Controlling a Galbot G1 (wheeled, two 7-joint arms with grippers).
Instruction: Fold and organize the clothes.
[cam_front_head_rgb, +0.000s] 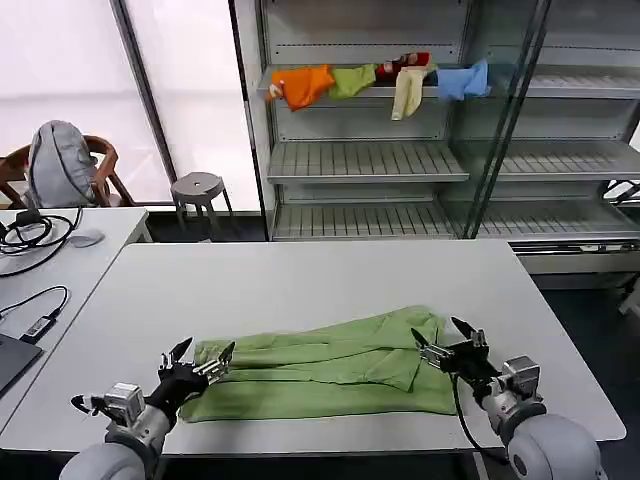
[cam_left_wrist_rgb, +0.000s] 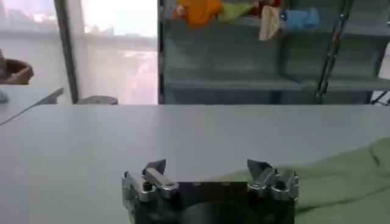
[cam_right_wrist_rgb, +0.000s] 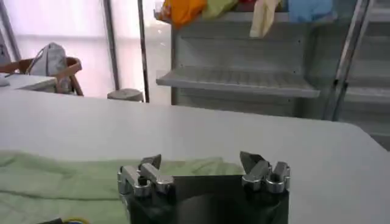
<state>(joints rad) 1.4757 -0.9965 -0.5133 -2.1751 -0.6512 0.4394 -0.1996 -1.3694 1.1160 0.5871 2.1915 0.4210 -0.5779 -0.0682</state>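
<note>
Grey metal shelving (cam_front_head_rgb: 400, 160) stands behind the white tabletop (cam_front_head_rgb: 300, 290), small bright garments (cam_front_head_rgb: 375, 82) draped on its top shelf. On the tabletop's near half lies the light green polo shirt (cam_front_head_rgb: 330, 375), folded into a long band. At the shirt's left end the left hand (cam_front_head_rgb: 197, 362) sits released, fingers spread. At the shirt's right end the right hand (cam_front_head_rgb: 448, 345) is likewise released.
</note>
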